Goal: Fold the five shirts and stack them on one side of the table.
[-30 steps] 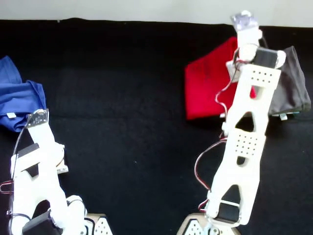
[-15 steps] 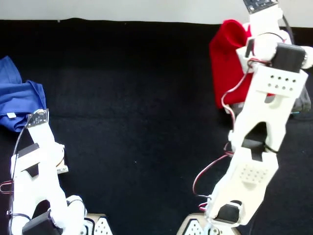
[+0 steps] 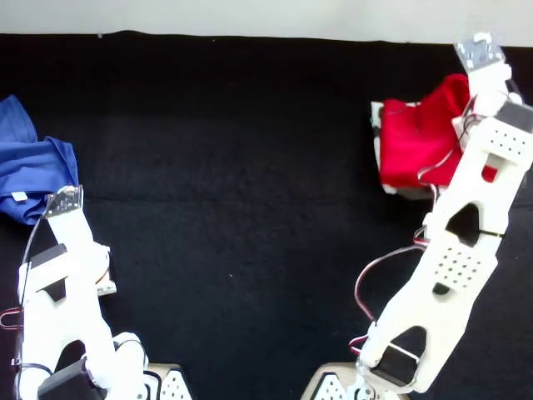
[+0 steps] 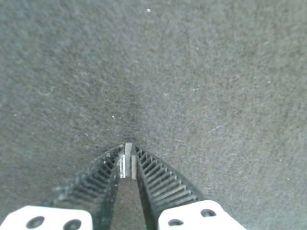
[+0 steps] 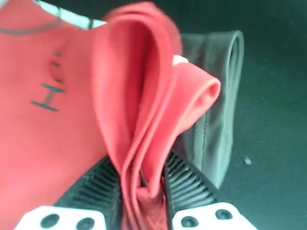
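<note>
While the right claw point(image 5: 143, 165) is clenched on a bunched fold of the red shirt point(image 5: 57, 120), the cloth rises between its ribbed jaws in several soft layers; the rest of the shirt spreads to one side of it, with a few dark marks printed on it. Seen from above, the red shirt point(image 3: 412, 146) sits at the far right of the table point(image 3: 233, 167), partly lifted toward the right arm point(image 3: 454, 258), which stretches over it from the near edge; a white edge point(image 3: 376, 117) shows just under the red cloth on its inner side. From the right wrist, a grey shirt point(image 5: 218, 96) lies folded just beside the red one, touching it, on the black cover. The blue shirt point(image 3: 33, 175) is crumpled at the far left edge, well apart from the red one. The left claw point(image 4: 127, 148) is clenched on nothing, tips together, low over the bare black cover; whether it touches is unclear; from above, the left arm point(image 3: 62, 275) ends just beside the blue shirt's near edge.
</note>
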You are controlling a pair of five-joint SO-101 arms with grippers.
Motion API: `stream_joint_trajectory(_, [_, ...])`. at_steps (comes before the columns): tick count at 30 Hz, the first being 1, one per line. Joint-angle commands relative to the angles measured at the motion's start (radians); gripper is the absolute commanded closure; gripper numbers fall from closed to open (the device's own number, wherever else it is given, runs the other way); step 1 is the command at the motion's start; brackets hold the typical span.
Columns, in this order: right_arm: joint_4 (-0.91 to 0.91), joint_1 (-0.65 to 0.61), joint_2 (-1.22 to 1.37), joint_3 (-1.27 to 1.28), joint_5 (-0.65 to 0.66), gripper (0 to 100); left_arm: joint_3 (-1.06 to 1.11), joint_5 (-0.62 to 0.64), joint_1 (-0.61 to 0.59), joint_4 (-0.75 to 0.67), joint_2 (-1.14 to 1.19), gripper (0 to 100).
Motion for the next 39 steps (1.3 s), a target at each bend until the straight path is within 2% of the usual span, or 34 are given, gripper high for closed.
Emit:
stream_joint_trajectory(1, [-0.051, 0.007, 0.025, -0.102, 0.018, 99.3, 0.002, 0.009, -0.005, -0.031, -0.002, 99])
stream_joint_trajectory(9, [-0.128, 0.007, 0.039, -0.163, 0.023, 98.8, 0.002, 0.009, -0.005, -0.031, -0.002, 99])
stream_joint_trajectory(11, [-0.127, 0.007, 0.039, -0.160, 0.020, 93.3, 0.002, 0.009, -0.005, -0.031, -0.002, 99])
stream_joint_trajectory(15, [-0.111, 0.007, 0.033, -0.168, 0.017, 75.5, 0.002, 0.009, -0.005, -0.031, -0.002, 99])
stream_joint_trajectory(20, [-0.124, 0.001, 0.038, -0.242, 0.002, 73.6, 0.002, 0.009, -0.005, -0.031, -0.002, 99])
stream_joint_trajectory(26, [-0.163, -0.024, 0.033, -0.395, -0.301, 73.1, 0.002, 0.009, -0.005, -0.031, -0.002, 99])
stream_joint_trajectory(30, [-0.136, -0.058, 0.039, -0.449, -0.345, 75.8, 0.002, 0.009, -0.005, -0.031, -0.002, 99])
stream_joint_trajectory(34, [-0.081, -0.117, 0.041, -0.386, -0.341, 99.8, 0.002, 0.009, -0.005, -0.031, -0.002, 99])
stream_joint_trajectory(36, [-0.070, -0.147, 0.041, -0.338, -0.331, 95.9, 0.002, 0.009, -0.005, -0.031, -0.002, 99])
stream_joint_trajectory(39, [-0.094, -0.188, 0.041, -0.262, -0.327, 98.8, 0.002, 0.009, -0.004, -0.031, -0.002, 99])
